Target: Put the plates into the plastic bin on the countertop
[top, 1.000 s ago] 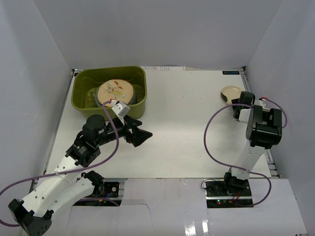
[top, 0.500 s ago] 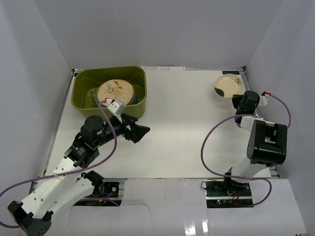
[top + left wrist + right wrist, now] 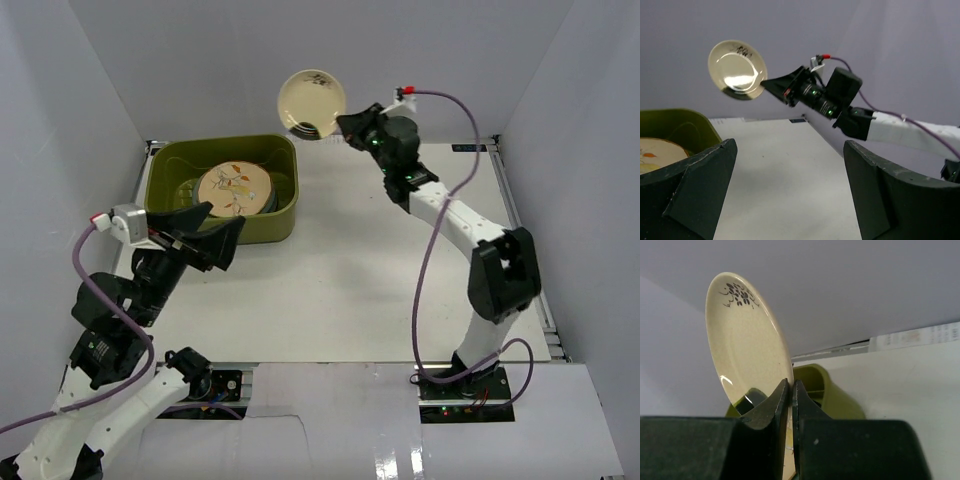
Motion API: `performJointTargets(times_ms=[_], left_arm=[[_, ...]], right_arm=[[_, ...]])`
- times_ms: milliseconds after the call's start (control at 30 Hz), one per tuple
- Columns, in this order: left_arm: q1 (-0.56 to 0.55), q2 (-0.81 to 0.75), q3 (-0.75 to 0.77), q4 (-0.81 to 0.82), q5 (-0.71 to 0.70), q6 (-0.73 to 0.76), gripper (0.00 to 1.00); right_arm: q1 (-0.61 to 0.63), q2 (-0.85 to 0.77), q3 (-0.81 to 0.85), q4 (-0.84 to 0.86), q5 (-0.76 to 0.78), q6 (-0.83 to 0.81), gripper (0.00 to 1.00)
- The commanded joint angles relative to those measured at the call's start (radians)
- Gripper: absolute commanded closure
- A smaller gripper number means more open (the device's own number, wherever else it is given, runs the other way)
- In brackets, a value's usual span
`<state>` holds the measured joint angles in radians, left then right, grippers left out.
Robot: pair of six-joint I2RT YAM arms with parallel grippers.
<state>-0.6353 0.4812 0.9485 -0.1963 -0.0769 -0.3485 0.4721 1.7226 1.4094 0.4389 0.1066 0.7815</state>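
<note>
My right gripper (image 3: pixel 345 126) is shut on the rim of a small cream plate (image 3: pixel 311 102) with a dark motif, held on edge high above the countertop, just right of the olive-green plastic bin (image 3: pixel 282 222). The plate also shows in the right wrist view (image 3: pixel 747 347) and the left wrist view (image 3: pixel 737 68). In the bin a tan floral plate (image 3: pixel 233 187) lies on top of a stack; darker plates under it are mostly hidden. My left gripper (image 3: pixel 212 235) is open and empty at the bin's near wall, high over the countertop (image 3: pixel 380 260).
White walls enclose the countertop on three sides. The right arm (image 3: pixel 450 215) stretches from its base across the right half of the surface. A purple cable (image 3: pixel 430 250) loops beside it.
The right arm has swung the cream plate from the back right corner up and left to beside the bin. The left arm has pulled back left, its gripper now by the bin's near wall.
</note>
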Motion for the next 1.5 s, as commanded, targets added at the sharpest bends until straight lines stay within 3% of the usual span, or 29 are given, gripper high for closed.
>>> performJointTargets(times_ms=[0,167,267,467,567,600,667,767,833,867,1033,1233,1467], left_arm=[[-0.001,0.002,0.058,-0.052,-0.141,0.016,0.02],[-0.001,-0.006,0.078,-0.109,-0.179,0.036,0.02],[-0.001,-0.013,0.072,-0.121,-0.173,0.031,0.02],[-0.001,-0.012,0.068,-0.13,-0.15,0.019,0.02],[-0.001,-0.013,0.065,-0.13,-0.156,0.02,0.02],[-0.001,-0.01,0.065,-0.132,-0.168,0.028,0.02],[-0.001,-0.001,0.075,-0.141,-0.184,0.032,0.02],[-0.001,0.026,0.104,-0.175,-0.222,0.037,0.02],[-0.001,0.037,0.122,-0.195,-0.26,0.045,0.02],[-0.001,0.034,0.127,-0.196,-0.279,0.048,0.02],[-0.001,0.033,0.145,-0.199,-0.351,0.085,0.02],[-0.001,0.059,0.173,-0.206,-0.367,0.109,0.02],[-0.001,0.054,0.154,-0.216,-0.265,0.089,0.02]], right_arm=[[0.124,0.149,0.192,-0.107,0.042,-0.074,0.92],[0.265,0.412,0.564,-0.273,0.064,-0.142,0.92],[0.309,0.494,0.652,-0.333,0.077,-0.171,0.92],[0.356,0.539,0.665,-0.381,0.082,-0.186,0.91],[0.381,0.548,0.675,-0.411,0.09,-0.208,0.71],[0.387,0.554,0.691,-0.429,0.105,-0.227,0.51],[0.408,0.563,0.741,-0.488,0.143,-0.257,0.26],[0.425,0.532,0.735,-0.499,0.203,-0.303,0.05],[0.427,0.49,0.703,-0.5,0.228,-0.324,0.0],[0.427,0.458,0.689,-0.499,0.255,-0.336,0.1],[0.431,0.349,0.605,-0.526,0.353,-0.424,0.1],[0.431,0.142,0.374,-0.533,0.435,-0.488,0.1],[0.433,-0.384,-0.201,-0.344,0.441,-0.537,0.1]])
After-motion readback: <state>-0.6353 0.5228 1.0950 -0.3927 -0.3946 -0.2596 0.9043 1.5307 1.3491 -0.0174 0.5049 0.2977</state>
